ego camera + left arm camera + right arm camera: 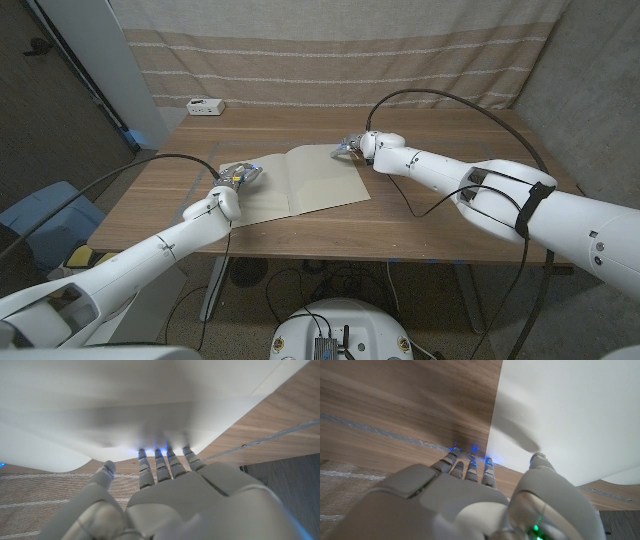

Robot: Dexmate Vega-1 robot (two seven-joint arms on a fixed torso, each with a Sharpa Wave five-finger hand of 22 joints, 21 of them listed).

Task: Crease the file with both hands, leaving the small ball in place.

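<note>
- File (300,182): pale, lying open at mid worktop (420,225); head view shows both leaves and the centre fold.
- Left hand (237,178): at the file's left edge. Its wrist view shows fingers (160,465) over the left leaf (125,405), not holding it.
- Right hand (357,146): at the far right corner. Its wrist view shows fingers (470,467) under the sheet edge (560,415), thumb on top.
- White box (206,106): far left corner; no writing legible.

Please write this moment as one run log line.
file: open on table | left hand: at left edge | right hand: at far right corner | ball: unseen
</note>
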